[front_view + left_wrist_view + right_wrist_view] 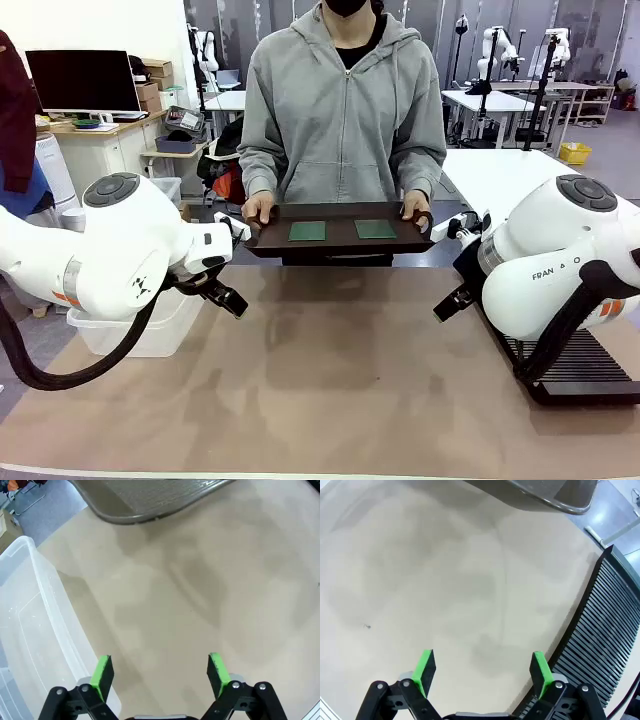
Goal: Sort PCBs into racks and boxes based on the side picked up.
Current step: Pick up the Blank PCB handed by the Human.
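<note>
In the front view, the left arm (120,250) is bent in from the left of the frame and the right arm (560,260) from the right, both low over the tan table (330,380). At upper centre a brown tray (340,243) is held by a person's hands (258,208), with two green boards (307,231) laid apart on it. A clear tub (150,335) sits at lower left, a black rack (590,370) at lower right.

In the left wrist view, the left fingers (102,672) are spread over bare table, with the tub at the left.

In the right wrist view, the right fingers (425,667) are likewise spread, with the rack at the right.

Green PCBs (307,231) (375,229) flat on tray (340,247); black rack (590,365) right, clear tub (150,335) left.
</note>
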You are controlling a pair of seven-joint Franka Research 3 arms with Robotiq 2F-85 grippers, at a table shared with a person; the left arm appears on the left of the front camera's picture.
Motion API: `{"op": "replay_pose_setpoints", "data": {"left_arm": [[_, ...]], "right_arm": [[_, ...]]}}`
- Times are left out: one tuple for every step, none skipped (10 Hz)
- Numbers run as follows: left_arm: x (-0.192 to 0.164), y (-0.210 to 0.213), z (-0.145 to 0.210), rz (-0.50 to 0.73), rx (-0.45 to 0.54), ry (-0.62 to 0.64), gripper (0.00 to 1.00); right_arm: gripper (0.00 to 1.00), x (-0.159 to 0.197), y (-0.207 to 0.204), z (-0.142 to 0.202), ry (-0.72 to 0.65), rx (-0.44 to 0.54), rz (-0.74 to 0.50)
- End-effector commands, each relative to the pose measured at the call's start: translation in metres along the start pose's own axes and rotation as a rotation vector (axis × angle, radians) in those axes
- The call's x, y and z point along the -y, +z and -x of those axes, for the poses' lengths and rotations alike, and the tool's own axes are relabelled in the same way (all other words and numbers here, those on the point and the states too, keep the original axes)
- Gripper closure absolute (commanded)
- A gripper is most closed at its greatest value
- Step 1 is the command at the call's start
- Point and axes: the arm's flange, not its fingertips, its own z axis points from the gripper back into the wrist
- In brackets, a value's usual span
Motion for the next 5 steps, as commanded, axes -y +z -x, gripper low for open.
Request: {"op": "replay_pose_setpoints", "data": {"left_arm": [[0.0000,0.0000,0.0001,0.000,0.000,0.000,0.00],[0.0000,0.0000,0.0001,0.000,0.000,0.000,0.00],[0.0000,0.0000,0.0001,0.000,0.000,0.000,0.00],[0.0000,0.0000,0.0001,0.000,0.000,0.000,0.00],[0.0000,0.0000,0.0001,0.000,0.000,0.000,0.00]], "right_arm": [[0.00,0.0000,0.0000,0.0000,0.000,0.000,0.000],[0.00,0.0000,0.0000,0.0000,0.000,0.000,0.000],[0.00,0.0000,0.0000,0.0000,0.000,0.000,0.000],[0.00,0.0000,0.0000,0.0000,0.000,0.000,0.000],[0.00,0.0000,0.0000,0.0000,0.000,0.000,0.000]]}}
